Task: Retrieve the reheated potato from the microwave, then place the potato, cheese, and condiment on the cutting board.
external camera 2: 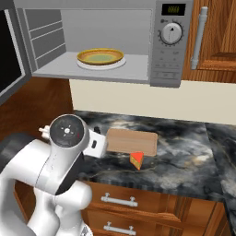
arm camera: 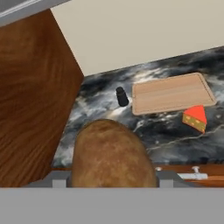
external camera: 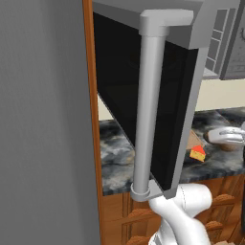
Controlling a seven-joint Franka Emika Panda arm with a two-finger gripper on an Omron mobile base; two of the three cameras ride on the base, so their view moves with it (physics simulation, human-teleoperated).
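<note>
Left base view: the microwave [external camera: 158, 95] door stands swung wide, with the cheese [external camera: 197, 153] on the bench [external camera: 117, 153] behind it.

Right base view: the microwave's cavity holds 1 plate [external camera 2: 100, 57] and no potato. The cutting board [external camera 2: 131, 140] lies bare, the cheese just beside its near edge.

Hand view: the jaws are clamped on the potato [arm camera: 113, 155], above the bench, well short of the board. The condiment [arm camera: 121, 96] stands just beside the board's end. Carry past that bottle and set down mid-board.
</note>
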